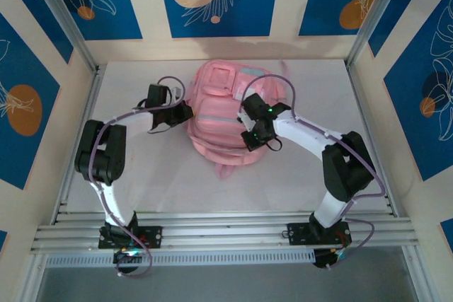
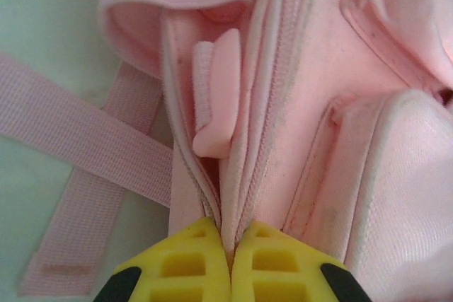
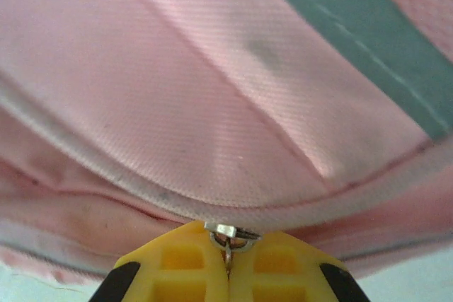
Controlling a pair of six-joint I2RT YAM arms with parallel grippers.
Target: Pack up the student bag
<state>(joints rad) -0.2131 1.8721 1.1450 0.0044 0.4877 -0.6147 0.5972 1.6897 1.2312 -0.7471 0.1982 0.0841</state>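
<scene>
The student bag (image 1: 225, 114) lies flat on the counter (image 1: 141, 167), midway between the left and right edges and closer to the far edge than to the near one, its pocketed front facing up. My left end effector (image 1: 185, 112) is at the bag's left side, and in the left wrist view its yellow fingers (image 2: 198, 259) are clenched together, pinching the bag's zipper seam (image 2: 241, 175) where it runs down between them. A pink tab (image 2: 216, 97) sits on that seam just beyond my grip, and a pink strap (image 2: 78, 146) lies on the counter to the left. My right end effector (image 1: 249, 139) is on the bag's near right part, its fingers (image 3: 177, 266) clenched on the small metal zipper pull (image 3: 230, 233) at the seam edge, under a fold of pink fabric crossed by grey-blue trim (image 3: 361, 40).
</scene>
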